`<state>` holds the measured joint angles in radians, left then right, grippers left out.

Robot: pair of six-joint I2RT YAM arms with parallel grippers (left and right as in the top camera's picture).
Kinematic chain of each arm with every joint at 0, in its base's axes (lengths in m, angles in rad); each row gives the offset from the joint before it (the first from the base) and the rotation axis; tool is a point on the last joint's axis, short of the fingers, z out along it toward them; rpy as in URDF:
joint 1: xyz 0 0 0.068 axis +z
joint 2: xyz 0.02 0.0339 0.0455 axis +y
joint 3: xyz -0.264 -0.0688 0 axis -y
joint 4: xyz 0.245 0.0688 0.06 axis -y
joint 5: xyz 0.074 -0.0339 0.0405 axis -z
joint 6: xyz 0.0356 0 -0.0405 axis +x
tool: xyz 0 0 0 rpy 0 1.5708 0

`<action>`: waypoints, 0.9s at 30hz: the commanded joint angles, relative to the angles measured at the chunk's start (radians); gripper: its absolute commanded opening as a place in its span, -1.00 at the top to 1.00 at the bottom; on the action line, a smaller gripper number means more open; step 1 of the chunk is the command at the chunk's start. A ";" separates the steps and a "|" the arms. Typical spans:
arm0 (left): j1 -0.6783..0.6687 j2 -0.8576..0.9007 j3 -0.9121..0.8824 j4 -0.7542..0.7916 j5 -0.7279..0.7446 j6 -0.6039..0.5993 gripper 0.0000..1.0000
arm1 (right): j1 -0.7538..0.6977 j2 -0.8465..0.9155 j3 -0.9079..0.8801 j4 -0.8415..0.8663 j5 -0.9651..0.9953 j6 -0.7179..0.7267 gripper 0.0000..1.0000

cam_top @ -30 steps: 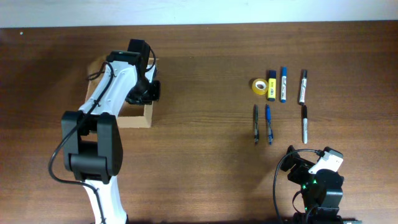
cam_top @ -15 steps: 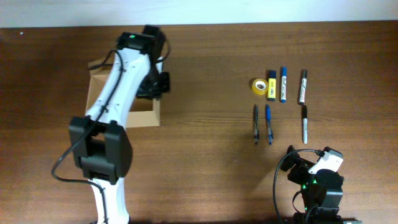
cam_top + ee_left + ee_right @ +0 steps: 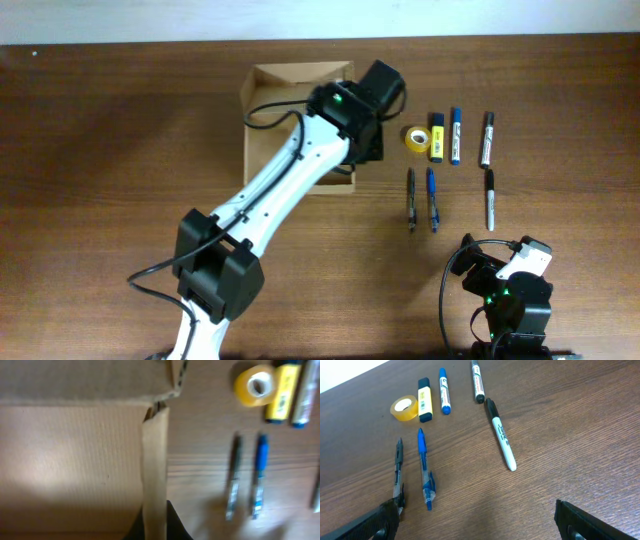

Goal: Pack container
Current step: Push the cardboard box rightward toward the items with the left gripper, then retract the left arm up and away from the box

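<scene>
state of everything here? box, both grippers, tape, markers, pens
container: open, visible inside empty
left gripper: shut on the container's wall nearest the pens
right gripper: open, holding nothing
tape roll: lying flat, unpacked
highlighter: capped, unpacked
blue marker: capped, unpacked
far black marker: capped, unpacked
near black marker: capped, unpacked
black pen: lying flat, unpacked
blue pen: lying flat, unpacked

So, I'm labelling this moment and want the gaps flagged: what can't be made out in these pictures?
- Overhead: the white arm covers the right wall of the small tan cardboard box and part of its floor.
- Left wrist: motion blur throughout; the left gripper is cut off by the bottom edge.
- Right wrist: box out of frame; the right gripper shows only its fingertips.
</scene>
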<state>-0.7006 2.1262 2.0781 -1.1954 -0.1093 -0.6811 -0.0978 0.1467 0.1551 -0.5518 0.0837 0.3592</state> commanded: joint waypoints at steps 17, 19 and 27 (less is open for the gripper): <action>0.002 0.225 0.018 0.026 0.053 -0.029 0.23 | -0.008 -0.009 -0.007 -0.001 -0.002 -0.003 -0.99; 0.003 0.224 0.027 0.024 0.053 -0.028 -0.22 | -0.008 -0.009 -0.007 -0.001 -0.002 -0.003 -0.98; 0.004 0.224 0.186 -0.097 0.037 -0.019 -0.36 | -0.008 -0.008 -0.007 -0.001 -0.002 -0.003 -0.98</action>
<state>-0.7029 2.3508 2.1757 -1.2594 -0.0601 -0.7109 -0.0978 0.1467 0.1551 -0.5522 0.0837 0.3592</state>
